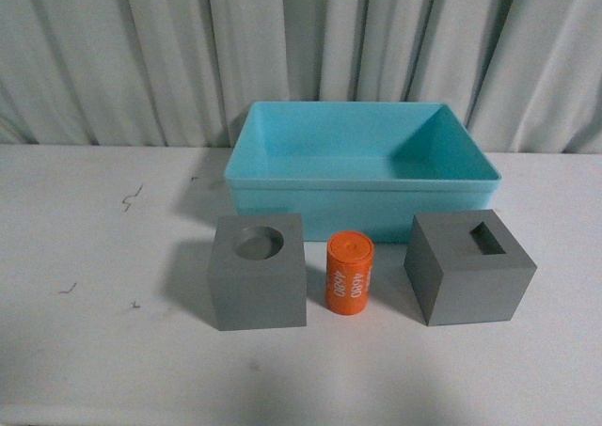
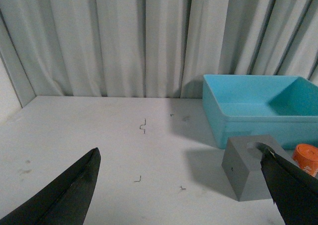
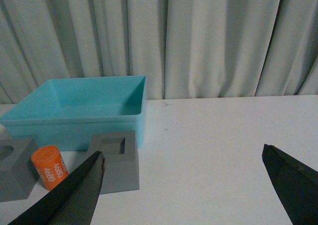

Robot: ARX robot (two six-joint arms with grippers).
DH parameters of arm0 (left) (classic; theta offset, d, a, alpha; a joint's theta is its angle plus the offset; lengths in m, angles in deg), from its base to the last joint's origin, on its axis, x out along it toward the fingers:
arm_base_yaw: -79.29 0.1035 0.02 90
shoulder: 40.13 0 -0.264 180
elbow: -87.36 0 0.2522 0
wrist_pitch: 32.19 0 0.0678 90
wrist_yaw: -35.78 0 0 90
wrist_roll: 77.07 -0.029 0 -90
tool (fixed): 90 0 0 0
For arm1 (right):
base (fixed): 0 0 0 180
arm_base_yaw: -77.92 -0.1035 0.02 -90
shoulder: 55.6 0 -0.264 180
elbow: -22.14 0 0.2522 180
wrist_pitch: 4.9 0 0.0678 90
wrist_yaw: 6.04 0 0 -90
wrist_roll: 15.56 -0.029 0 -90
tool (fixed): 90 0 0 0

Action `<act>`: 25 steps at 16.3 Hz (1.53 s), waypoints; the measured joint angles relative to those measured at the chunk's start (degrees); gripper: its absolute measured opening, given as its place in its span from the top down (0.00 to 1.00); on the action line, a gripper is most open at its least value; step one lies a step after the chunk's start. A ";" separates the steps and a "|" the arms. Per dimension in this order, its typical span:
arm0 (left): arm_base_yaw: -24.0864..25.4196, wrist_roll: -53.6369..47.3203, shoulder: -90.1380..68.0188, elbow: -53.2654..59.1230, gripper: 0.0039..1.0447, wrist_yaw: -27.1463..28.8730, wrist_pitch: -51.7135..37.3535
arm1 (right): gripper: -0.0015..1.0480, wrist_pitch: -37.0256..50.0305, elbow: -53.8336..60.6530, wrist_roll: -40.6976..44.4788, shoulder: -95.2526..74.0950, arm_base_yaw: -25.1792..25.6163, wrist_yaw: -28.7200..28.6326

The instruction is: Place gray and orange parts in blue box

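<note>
The blue box (image 1: 362, 197) sits toward the back of the white table (image 1: 94, 351), close to the pale pleated curtain (image 1: 141, 50), with its bare floor showing. All three parts stand outside it in a row on the table, in front of its near wall. The gray block with a round hole (image 1: 259, 285) is at the left of the row, hole facing up. The orange cylinder (image 1: 349, 276) stands upright in the middle, just beside that block with a narrow gap, white "4680" print running down its side. The gray block with a rectangular slot (image 1: 470, 280) is at the right, slot up, turned a little so that one corner points forward, apart from the cylinder and near the box wall. A few small dark marks (image 1: 132, 197) lie on the table left of the box. In its wrist view the left tool (image 2: 180, 153) has its two dark fingers spread wide apart with nothing between them, over the table to the left of the round-hole block. The right tool (image 3: 183, 151) is likewise wide apart and grips nothing, over the table to the right of the row, with the slotted block the nearest part to it
</note>
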 joint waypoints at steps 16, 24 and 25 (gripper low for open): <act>0.00 0.00 0.00 0.00 0.06 0.00 0.00 | 0.06 4.00 -34.34 14.29 -72.15 20.87 -23.37; 0.00 0.00 0.00 0.00 0.06 0.00 0.00 | 0.06 9.49 -39.50 6.84 -86.25 5.81 -15.50; 0.00 0.00 0.00 0.00 0.06 0.00 0.00 | 0.06 10.05 -40.04 6.08 -87.03 4.61 -14.67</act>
